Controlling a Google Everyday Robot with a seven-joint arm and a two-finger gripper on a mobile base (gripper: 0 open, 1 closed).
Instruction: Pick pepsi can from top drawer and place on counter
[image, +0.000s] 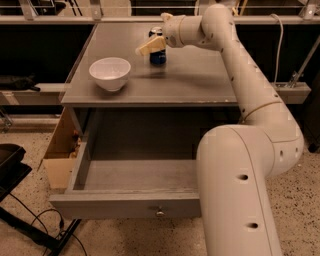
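I work from one view, set high on the robot and close behind its own arm (240, 200), whose thick lower link fills the bottom right, right up against the lens. It faces forward and steeply down: the open top drawer (125, 205) lies nearest me, the grey surface (200, 80) sits beyond it at mid distance, and the pale rail (60, 20) runs along the top edge. Farthest out, the pincer (154, 46) is over the surface's back half, at the pepsi can (158, 57).
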